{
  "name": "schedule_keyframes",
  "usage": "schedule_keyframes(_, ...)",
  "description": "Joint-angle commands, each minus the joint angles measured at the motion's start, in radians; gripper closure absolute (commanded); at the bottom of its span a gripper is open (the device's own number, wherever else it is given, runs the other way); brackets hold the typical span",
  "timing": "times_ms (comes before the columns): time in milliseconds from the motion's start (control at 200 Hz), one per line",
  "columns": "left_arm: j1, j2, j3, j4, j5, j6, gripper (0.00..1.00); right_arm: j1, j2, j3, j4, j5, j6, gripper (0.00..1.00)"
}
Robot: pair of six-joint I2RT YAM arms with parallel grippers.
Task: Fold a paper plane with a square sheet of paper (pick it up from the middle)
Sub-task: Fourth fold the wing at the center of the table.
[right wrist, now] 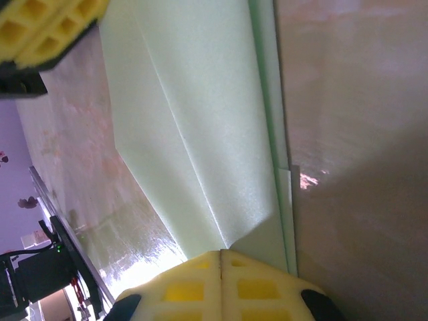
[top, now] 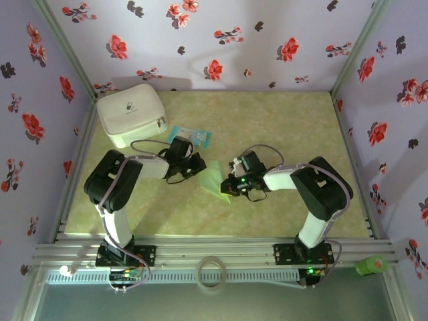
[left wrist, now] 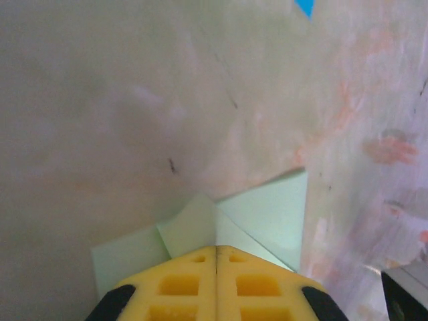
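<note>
I take the step in hand to be setting a crease in the sheet of paper (right wrist: 200, 120). It lies on the counter (top: 281, 120) between my left arm (top: 114, 184) and right arm (top: 321, 190), and is already folded into layered flaps with one long crease down its length.

My left end effector (left wrist: 215, 249) is closed, with its yellow tips down on the far left end of the overlapping flaps. My right end effector (right wrist: 221, 253) is closed too, meeting the sheet where the long crease runs in. I cannot tell whether either has a layer nipped between its pads or only presses on top.

To do this well, I would plant one tip as an anchor and draw the other along the fold line, low and flat. That should keep the layers aligned and stop the thin paper buckling or skidding on the glossy surface. I would use light pressure and short strokes, and not lift until the edges match.

Counted, large to small:
- one counter
- two arms
- one white pouch (top: 130, 114), far left
- one sheet
- one blue-and-white packet (top: 189, 136), just beyond my left wrist
- two end effectors
</note>
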Motion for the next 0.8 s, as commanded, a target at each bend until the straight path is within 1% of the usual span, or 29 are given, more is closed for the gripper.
schedule_keyframes(0, 0.036, 0.032, 0.045, -0.092, -0.074, 0.073, 0.93, -0.008, 0.018, -0.032, -0.157, 0.024, -0.048, 1.00)
schedule_keyframes(210, 0.053, 0.015, 0.101, -0.169, -0.092, 0.128, 0.94, -0.015, 0.031, -0.019, -0.165, 0.009, -0.059, 1.00)
schedule_keyframes(270, 0.056, -0.007, 0.122, -0.186, -0.092, 0.155, 0.93, -0.016, 0.037, -0.014, -0.165, 0.005, -0.057, 1.00)
schedule_keyframes(380, 0.057, -0.058, 0.207, -0.312, -0.120, 0.217, 0.93, -0.018, 0.043, -0.003, -0.176, -0.001, -0.051, 1.00)
schedule_keyframes(485, 0.051, -0.133, 0.223, -0.349, -0.106, 0.213, 0.91, -0.022, 0.043, 0.015, -0.208, 0.013, -0.053, 1.00)
schedule_keyframes(550, 0.028, -0.168, 0.220, -0.354, -0.083, 0.194, 0.90, -0.024, 0.043, 0.024, -0.221, 0.014, -0.056, 1.00)
schedule_keyframes(625, -0.018, -0.181, 0.202, -0.334, -0.056, 0.164, 0.90, -0.028, 0.049, 0.038, -0.237, 0.025, -0.058, 1.00)
schedule_keyframes(715, -0.076, -0.152, 0.164, -0.253, -0.002, 0.097, 0.91, -0.030, 0.057, 0.046, -0.238, 0.029, -0.056, 1.00)
schedule_keyframes(795, -0.129, -0.120, 0.119, -0.171, 0.004, 0.034, 0.91, -0.030, 0.061, 0.048, -0.238, 0.029, -0.051, 0.99)
